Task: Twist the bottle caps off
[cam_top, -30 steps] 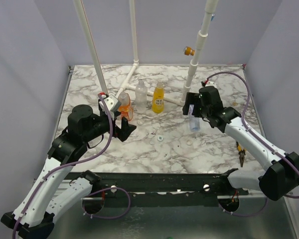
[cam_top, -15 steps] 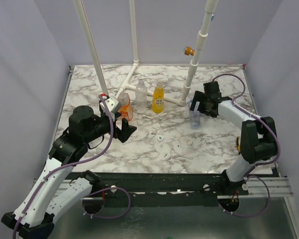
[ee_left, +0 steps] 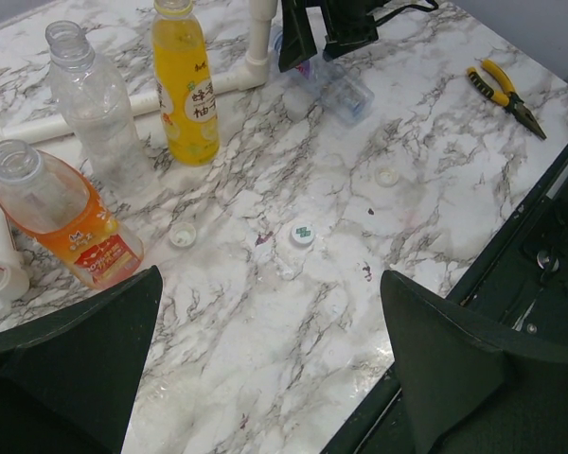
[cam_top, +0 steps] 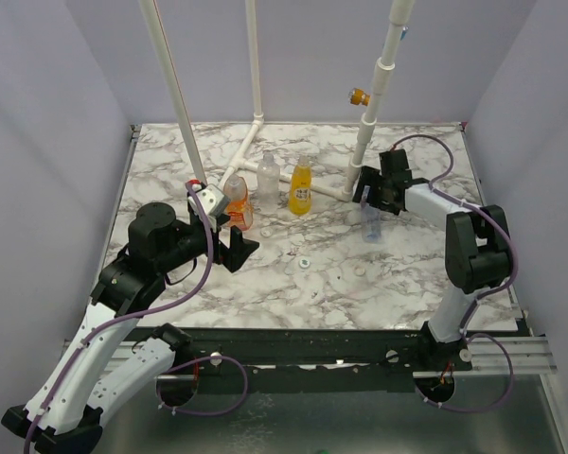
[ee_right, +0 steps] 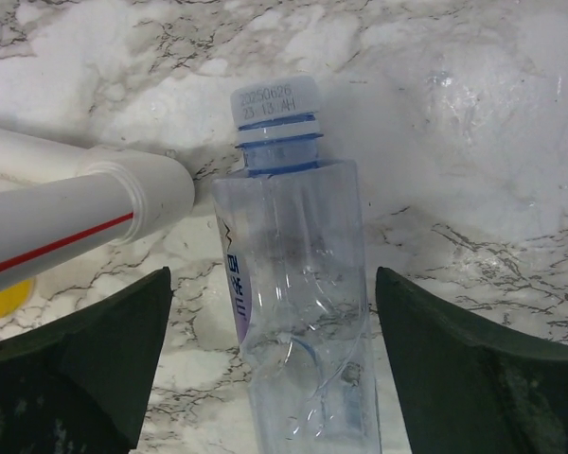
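A clear blue-labelled bottle (ee_right: pixel 303 312) with a white cap (ee_right: pixel 275 99) on it lies between the fingers of my right gripper (ee_right: pixel 270 274). That gripper is open, with a gap on each side of the bottle. The bottle's cap points toward the white pipe (ee_right: pixel 66 227); from above the bottle (cam_top: pixel 371 225) is under the right gripper (cam_top: pixel 369 200). My left gripper (ee_left: pixel 273 279) is open over bare table. A squat orange bottle (ee_left: pixel 57 222) and a small clear one (ee_left: pixel 95 109) stand uncapped beside a slender yellow-orange bottle (ee_left: pixel 185 90). Three loose caps (ee_left: pixel 303 234) lie on the marble.
The white pipe frame (cam_top: pixel 364 142) with a yellow-orange knob (cam_top: pixel 359 96) rises at the back, close to the right gripper. Yellow-handled pliers (ee_left: pixel 506 85) lie near the table's right edge. Purple walls enclose the marble table (cam_top: pixel 341 303).
The right arm has folded back, lowering its gripper beside the pipe frame and around the blue-labelled bottle. The left arm has not moved.
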{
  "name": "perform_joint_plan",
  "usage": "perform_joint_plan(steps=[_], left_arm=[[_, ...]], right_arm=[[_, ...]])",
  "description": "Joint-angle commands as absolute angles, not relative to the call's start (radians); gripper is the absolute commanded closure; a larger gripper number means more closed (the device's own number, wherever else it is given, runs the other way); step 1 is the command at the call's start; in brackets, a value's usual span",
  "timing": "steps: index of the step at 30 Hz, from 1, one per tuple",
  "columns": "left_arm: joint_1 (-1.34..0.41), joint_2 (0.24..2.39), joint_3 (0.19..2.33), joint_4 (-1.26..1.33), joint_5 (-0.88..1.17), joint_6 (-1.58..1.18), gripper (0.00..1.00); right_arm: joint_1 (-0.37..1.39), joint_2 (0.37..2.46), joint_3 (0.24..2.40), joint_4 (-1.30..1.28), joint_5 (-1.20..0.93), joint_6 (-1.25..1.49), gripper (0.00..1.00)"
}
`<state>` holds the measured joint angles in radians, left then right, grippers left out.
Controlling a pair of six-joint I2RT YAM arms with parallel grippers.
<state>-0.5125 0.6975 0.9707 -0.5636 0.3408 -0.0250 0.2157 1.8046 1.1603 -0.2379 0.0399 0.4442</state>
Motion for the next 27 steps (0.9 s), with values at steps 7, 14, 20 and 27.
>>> perform_joint_plan(steps=[7,14,20,27], left_arm=[[-0.512,0.685,0.96,-0.552,0.383,-0.035,0.01],[-0.512,0.696,0.96,-0.552,0.422,-0.046,0.01],[-0.512,0.704,0.962,-0.551,0.441,-0.053,0.01],[-0.512,0.747,0.953,-0.536,0.479,-0.11,0.01]], right_arm=[[0.221,1.807,1.078,-0.204,0.129,0.523,0.27],[0.221,1.81,1.045,-0.2,0.129,0.542,0.28],[0.221,1.706,0.992,-0.16,0.113,0.556,0.49],[0.227,1.373,0.804,-0.014,0.076,0.62,0.59]])
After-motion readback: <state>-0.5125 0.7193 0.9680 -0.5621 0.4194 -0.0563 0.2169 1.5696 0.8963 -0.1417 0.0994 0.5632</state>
